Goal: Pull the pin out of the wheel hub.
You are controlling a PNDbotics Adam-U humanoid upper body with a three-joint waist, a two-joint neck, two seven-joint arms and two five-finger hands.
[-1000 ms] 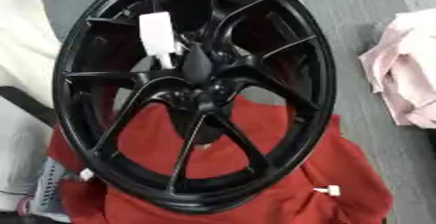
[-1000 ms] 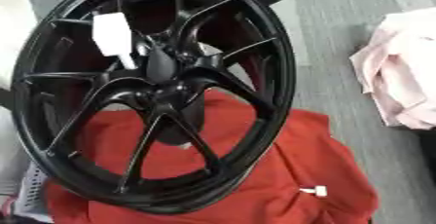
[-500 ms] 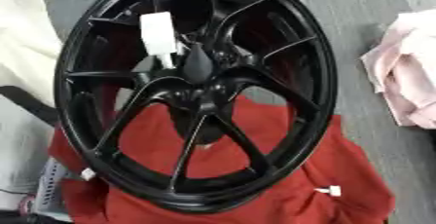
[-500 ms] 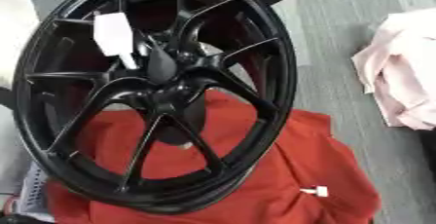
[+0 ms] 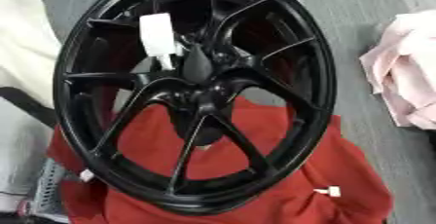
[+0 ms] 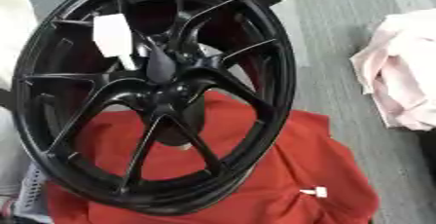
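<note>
In the left eye view a black wheel (image 5: 196,96) fills most of the frame, leaning with its top rim at twelve o'clock and its bottom rim resting on a red cloth (image 5: 281,179) that spreads from six toward four o'clock. Its spokes meet at the hub (image 5: 208,89) near the middle. A white tag (image 5: 158,35) hangs at about eleven o'clock from the hub, just beside a dark rounded piece (image 5: 197,65) that stands up from the hub; whether that piece is the pin cannot be told. A small white piece (image 5: 329,191) lies on the red cloth at five o'clock, clear of the rim, and another white bit (image 5: 86,175) sits at the rim's edge at seven o'clock. A pink cloth (image 5: 407,82) lies at three o'clock, well apart from the wheel, and a white cloth (image 5: 26,47) lies at nine o'clock, partly behind the rim. In the right eye view the same wheel sits more to the left, with grey floor (image 6: 323,38) showing between it and the pink cloth. Neither hand shows in either view, so how their fingers stand cannot be told.
</note>
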